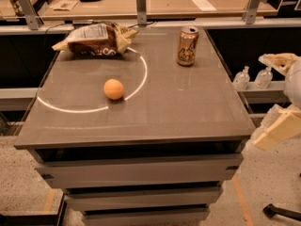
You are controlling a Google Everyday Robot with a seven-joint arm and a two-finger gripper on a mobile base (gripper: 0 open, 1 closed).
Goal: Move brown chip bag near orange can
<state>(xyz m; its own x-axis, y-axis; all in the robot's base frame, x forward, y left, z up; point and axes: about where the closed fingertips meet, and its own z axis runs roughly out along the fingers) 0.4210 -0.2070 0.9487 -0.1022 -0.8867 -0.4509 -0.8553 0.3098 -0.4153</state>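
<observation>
The brown chip bag (pixel 96 39) lies on its side at the far left of the grey table (pixel 188 112). The orange can (pixel 187 45) stands upright at the far right of the table, well apart from the bag. My gripper (pixel 259 101) hangs off the table's right edge, beside the front right corner. Its two pale fingers (pixel 278 130) are spread wide with nothing between them. It is far from both the bag and the can.
A round orange fruit (pixel 114 89) sits left of the table's middle, inside a white arc marking (pixel 140 74). A wooden counter (pixel 164 1) with metal posts runs behind the table. Small bottles (pixel 242 77) stand on a ledge at the right.
</observation>
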